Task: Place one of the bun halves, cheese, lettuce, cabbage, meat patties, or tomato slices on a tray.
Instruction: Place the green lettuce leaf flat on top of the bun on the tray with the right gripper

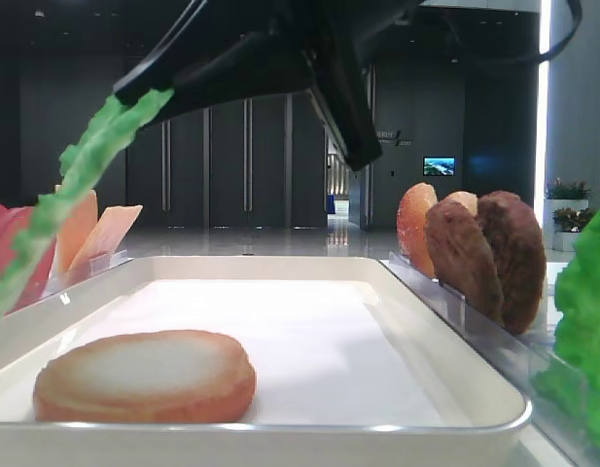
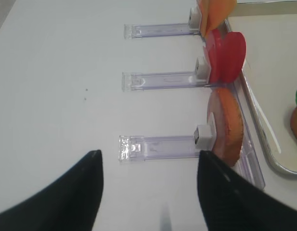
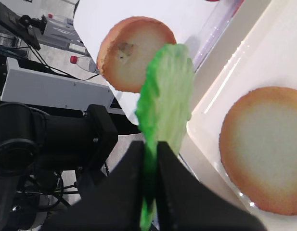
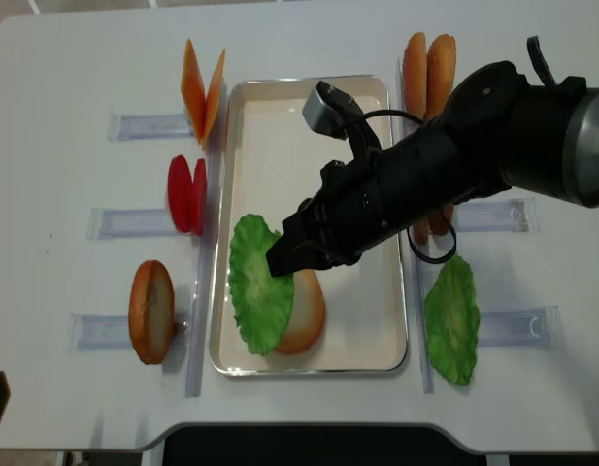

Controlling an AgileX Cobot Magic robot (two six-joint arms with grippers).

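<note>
Right end effector (image 4: 280, 260) is clamped tight on one edge of the lettuce (image 4: 255, 283), so the leaf hangs free above the tray (image 4: 309, 88), partly over the bun half (image 4: 304, 311) already lying there. Gripping the rim probably lets the leaf drop flat on release. Left end effector (image 2: 148, 187) stands open and empty over the bench (image 2: 57, 86), beside the racks (image 2: 158, 147).

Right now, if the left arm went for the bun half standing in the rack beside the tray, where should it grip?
Grip the bun half across its thin faces at the top edge, descending from above. It stands on edge in the clear rack, so the upper rim is free while the rack blocks its base. The left gripper is open, apparently near it.
</note>
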